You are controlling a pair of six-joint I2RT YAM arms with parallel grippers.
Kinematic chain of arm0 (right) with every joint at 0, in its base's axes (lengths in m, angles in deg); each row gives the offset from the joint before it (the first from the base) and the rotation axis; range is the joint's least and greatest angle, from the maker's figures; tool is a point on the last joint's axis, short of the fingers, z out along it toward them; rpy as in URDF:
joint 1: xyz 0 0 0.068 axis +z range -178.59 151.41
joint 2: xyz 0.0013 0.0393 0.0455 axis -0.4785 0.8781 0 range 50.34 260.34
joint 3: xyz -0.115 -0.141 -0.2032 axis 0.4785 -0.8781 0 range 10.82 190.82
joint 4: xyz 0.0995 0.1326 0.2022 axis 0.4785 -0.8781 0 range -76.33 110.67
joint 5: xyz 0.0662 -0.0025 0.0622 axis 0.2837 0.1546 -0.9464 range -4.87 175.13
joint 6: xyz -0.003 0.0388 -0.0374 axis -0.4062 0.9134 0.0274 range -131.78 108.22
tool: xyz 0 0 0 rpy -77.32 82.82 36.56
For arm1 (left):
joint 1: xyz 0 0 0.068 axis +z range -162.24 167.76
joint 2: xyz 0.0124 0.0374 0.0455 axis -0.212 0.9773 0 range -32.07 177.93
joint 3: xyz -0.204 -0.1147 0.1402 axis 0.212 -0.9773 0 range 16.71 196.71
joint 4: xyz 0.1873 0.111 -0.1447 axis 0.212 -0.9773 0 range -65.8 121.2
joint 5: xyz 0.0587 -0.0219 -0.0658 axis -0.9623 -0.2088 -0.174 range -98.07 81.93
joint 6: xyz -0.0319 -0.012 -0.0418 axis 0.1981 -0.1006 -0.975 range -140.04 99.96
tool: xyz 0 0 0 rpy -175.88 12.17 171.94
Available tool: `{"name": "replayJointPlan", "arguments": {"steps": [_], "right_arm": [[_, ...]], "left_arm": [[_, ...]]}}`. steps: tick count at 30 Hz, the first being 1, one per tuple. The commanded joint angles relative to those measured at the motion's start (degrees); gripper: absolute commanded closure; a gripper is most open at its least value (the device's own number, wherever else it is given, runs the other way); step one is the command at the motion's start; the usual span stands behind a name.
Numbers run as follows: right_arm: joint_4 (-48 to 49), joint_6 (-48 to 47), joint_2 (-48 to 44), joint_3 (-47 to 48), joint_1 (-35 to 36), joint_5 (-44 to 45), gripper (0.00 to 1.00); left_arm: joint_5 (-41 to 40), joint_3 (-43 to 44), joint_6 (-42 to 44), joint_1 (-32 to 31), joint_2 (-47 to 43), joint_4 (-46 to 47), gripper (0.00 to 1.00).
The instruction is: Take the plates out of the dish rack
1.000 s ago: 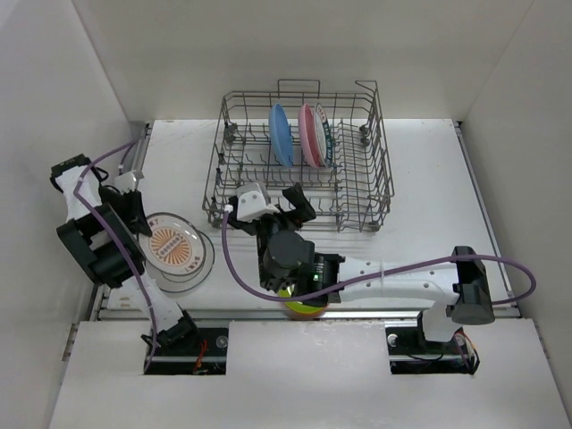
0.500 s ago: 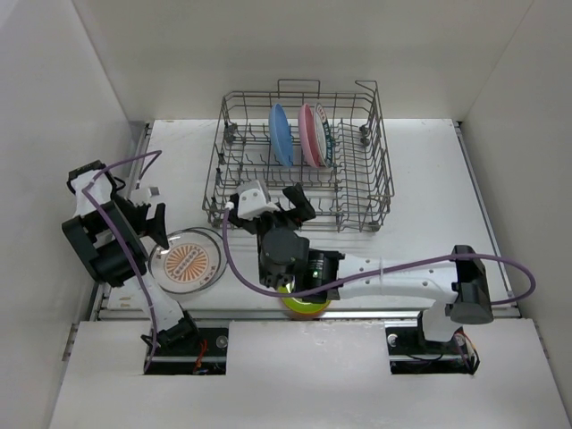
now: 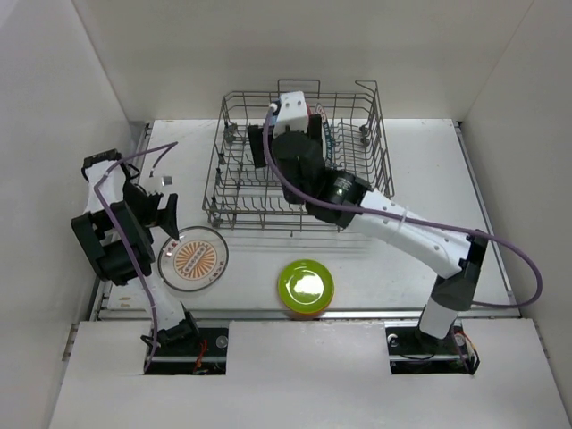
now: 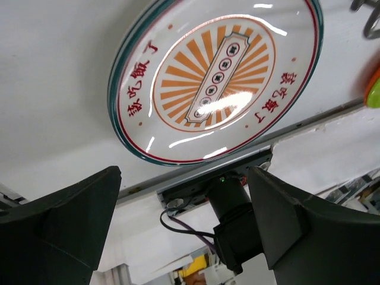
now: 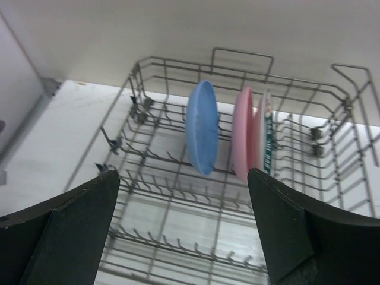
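Observation:
The grey wire dish rack point(image 3: 362, 192) stands at the back of the table. My right gripper point(image 3: 284, 138) hovers over it, open and holding nothing. In the right wrist view, a blue plate point(image 5: 202, 126), a pink plate point(image 5: 243, 133) and a white plate with a teal rim point(image 5: 267, 133) stand upright in the dish rack point(image 5: 160, 178), beyond the open right gripper point(image 5: 183, 178). A white plate with an orange patterned centre point(image 3: 194, 259) lies flat on the table. My left gripper point(image 3: 161, 219) stands open just beside it. In the left wrist view that plate point(image 4: 217, 77) lies ahead of the empty left gripper point(image 4: 184, 172).
A lime green plate point(image 3: 306, 284) rests on an orange one near the table's front edge. Its edge also shows as the lime and orange plate point(image 4: 374, 92) in the left wrist view. White walls close in the left, back and right. The left arm's purple cable point(image 3: 134, 161) loops above it.
My left gripper opened and let go of the patterned plate, which now lies flat further right. The right arm swung from the lime green plate up over the dish rack.

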Motion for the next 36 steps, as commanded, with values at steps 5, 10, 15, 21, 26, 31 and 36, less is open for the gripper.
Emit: {"name": "replayJointPlan", "arguments": {"steps": [5, 10, 15, 21, 26, 31, 36], "right_arm": [[-3.35, 7.69, 12.95, 15.52, -8.17, -15.56, 0.19], [-9.91, 13.21, 24.72, 28.96, -15.2, -23.82, 0.27], [-12.06, 20.08, 31.94, 34.8, -21.63, -32.53, 0.27], [-10.38, 20.08, 37.13, 34.26, -23.47, -38.85, 0.27], [-9.77, 20.08, 41.0, 34.78, -24.09, -38.86, 0.36], [-9.77, 17.36, 42.5, 35.32, -24.09, -39.39, 0.84], [-8.45, 12.54, 36.46, 33.3, -24.09, -34.47, 1.0]], "left_arm": [[0.63, 7.44, -9.24, 0.29, -7.14, -1.25, 0.15], [1.85, 14.29, -13.55, -2.95, -10.58, 0.78, 0.13], [3.09, 21.94, -18.82, -9.45, -7.95, 2.7, 0.12], [-3.32, 23.0, -25.77, -17.28, -1.8, 8.67, 0.12], [-6.76, 24.32, -29.19, -20.79, 3.39, 10.27, 0.12], [-8.16, 26.25, -29.9, -22.91, 9.1, 10.45, 0.15], [-4.04, 26.25, -31.04, -23.53, 11.39, 9.39, 0.47]]}}
